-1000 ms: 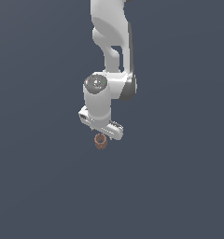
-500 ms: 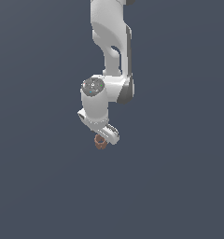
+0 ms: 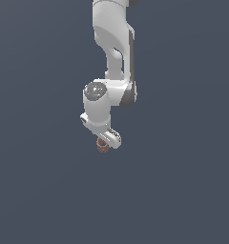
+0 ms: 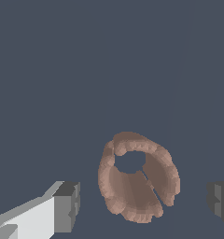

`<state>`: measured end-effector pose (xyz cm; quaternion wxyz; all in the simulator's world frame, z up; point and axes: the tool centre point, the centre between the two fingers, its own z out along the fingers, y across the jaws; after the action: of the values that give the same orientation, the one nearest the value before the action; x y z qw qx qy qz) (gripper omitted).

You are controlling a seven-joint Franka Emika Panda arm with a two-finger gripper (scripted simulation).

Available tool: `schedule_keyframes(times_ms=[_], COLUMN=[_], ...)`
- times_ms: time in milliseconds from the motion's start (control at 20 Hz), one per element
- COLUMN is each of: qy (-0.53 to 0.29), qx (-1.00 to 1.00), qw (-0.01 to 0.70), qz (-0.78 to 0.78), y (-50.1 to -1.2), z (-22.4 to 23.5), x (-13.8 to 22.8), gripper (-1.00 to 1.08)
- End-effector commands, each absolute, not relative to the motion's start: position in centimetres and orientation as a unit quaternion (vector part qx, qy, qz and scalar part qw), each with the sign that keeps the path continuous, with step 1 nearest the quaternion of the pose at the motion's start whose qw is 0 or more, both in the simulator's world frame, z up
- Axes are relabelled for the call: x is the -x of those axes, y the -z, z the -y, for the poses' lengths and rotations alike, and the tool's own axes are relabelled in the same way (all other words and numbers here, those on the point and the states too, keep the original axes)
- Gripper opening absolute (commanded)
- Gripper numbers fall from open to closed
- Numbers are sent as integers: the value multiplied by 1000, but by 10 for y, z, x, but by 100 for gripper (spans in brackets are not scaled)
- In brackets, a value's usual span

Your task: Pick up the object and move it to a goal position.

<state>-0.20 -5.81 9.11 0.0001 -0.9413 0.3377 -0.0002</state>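
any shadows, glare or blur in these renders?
Exterior view: flat lighting, no cast shadows on the grey ground, only soft shading on the arm; the object is small and coarse. Wrist view: sharp, no glare; the object shows soft shading between the claw fingers.

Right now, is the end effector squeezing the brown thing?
No, in the wrist view the brown thing sits between the two fingers with open gaps on both sides.

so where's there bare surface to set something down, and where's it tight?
Bare dark surface all round: wide at the exterior view's left and right of the arm, and below it. The only crowded spot is under the gripper, where the reddish-brown object sits between the open fingers, gaps either side.
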Motion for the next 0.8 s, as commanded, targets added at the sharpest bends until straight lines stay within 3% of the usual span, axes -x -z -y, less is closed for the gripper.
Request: schedule_keyframes(times_ms=[0,500,550,750], qy=[0,0,0,0], qx=[941,941,941,941], qw=[0,0,0,0], qz=[-338,-340,-340,-340], y=[-81,-49,-49,-49], z=[58,58,58,58], x=[3,2,2,2], gripper=[100,100,-100,-100])
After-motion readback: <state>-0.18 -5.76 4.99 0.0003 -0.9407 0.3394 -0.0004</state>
